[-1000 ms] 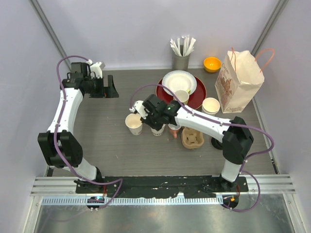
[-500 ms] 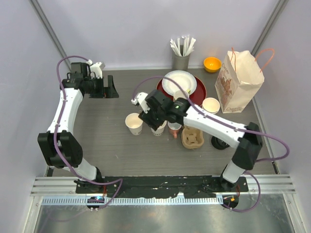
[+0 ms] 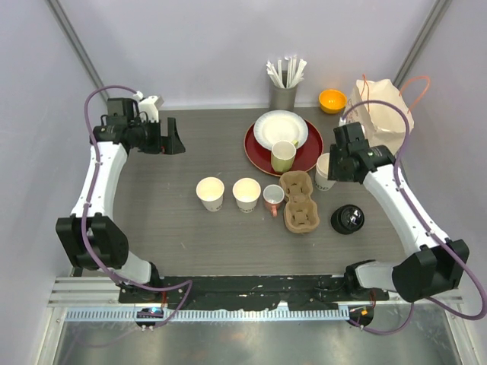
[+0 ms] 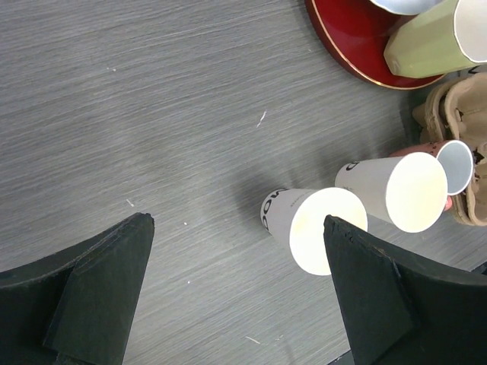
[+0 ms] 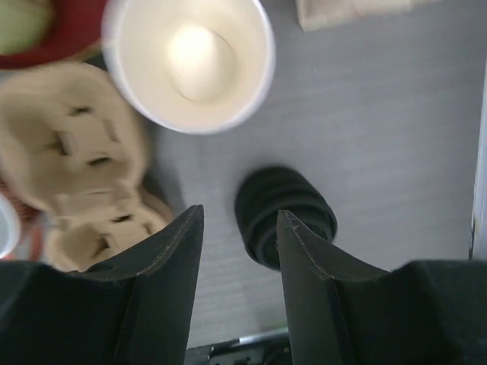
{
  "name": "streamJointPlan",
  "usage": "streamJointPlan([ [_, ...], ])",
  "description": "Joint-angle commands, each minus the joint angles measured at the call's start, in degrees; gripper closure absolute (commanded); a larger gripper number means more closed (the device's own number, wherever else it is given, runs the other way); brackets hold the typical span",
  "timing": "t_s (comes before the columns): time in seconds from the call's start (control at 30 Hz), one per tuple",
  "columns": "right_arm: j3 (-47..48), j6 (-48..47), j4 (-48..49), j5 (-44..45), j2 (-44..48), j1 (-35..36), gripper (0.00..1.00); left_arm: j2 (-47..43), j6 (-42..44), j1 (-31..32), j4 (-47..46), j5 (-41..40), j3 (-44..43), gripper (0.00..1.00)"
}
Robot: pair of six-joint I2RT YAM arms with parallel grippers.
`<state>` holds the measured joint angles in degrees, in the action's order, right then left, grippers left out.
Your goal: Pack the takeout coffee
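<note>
The right gripper [image 5: 240,219] hung with its fingers parted and empty, touching nothing, the stack of black lids [image 5: 285,217] showing between them in its wrist view; the left gripper [image 4: 236,220], at the upper left, gaped wide and held nothing. The first paper cup [image 3: 210,192] and the second paper cup [image 3: 246,192] stood lidless side by side at the frame's centre, just left of the pink-handled mug [image 3: 272,199] and the pulp carrier [image 3: 299,200].

Black letters on first paper cup [image 4: 312,228], likewise on second paper cup [image 4: 396,190] — cut off, none readable
</note>
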<state>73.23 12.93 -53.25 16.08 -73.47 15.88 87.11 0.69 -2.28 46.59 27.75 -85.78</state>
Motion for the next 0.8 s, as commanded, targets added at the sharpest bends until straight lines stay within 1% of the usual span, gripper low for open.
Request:
streamJointPlan([
  [0.0,-5.63,11.13,-5.28,9.49,2.1,-1.99,0.52,-3.17,1.33,-0.26,0.08,3.36,0.26,0.02],
  [0.13,-8.89,17.55,-3.97,9.07,4.12,-2.43,0.53,-4.05,1.51,-0.26,0.26,4.95,0.35,0.01],
  [0.2,-10.38,19.84,-3.53,9.85,4.91,-2.52,0.55,-4.4,1.68,-0.26,0.26,5.3,0.52,0.02],
  [0.23,-11.35,22.47,-3.7,11.07,6.14,-2.52,0.56,-4.58,1.77,-0.26,0.26,5.3,0.61,0.01],
  [0.37,-15.57,27.74,-2.47,11.52,8.95,-2.52,0.61,-5.28,2.47,-0.26,0.35,5.47,0.87,0.02],
  [0.47,-17.33,30.13,-2.29,11.78,9.22,-2.52,0.65,-5.37,2.56,-0.26,0.35,5.74,0.96,0.01],
  [0.57,-17.6,32.42,-3.52,15.55,9.92,-2.7,0.64,-5.46,2.83,-0.26,0.61,5.83,0.88,0.01],
  [0.67,-18.74,34.7,-3.96,16.0,13.08,-4.89,0.65,-5.55,3.09,-0.26,0.61,6.0,0.88,0.02],
  [0.77,-20.93,36.64,-4.75,13.9,15.2,-9.01,0.67,-5.64,3.27,-0.35,0.87,6.62,0.79,0.01],
])
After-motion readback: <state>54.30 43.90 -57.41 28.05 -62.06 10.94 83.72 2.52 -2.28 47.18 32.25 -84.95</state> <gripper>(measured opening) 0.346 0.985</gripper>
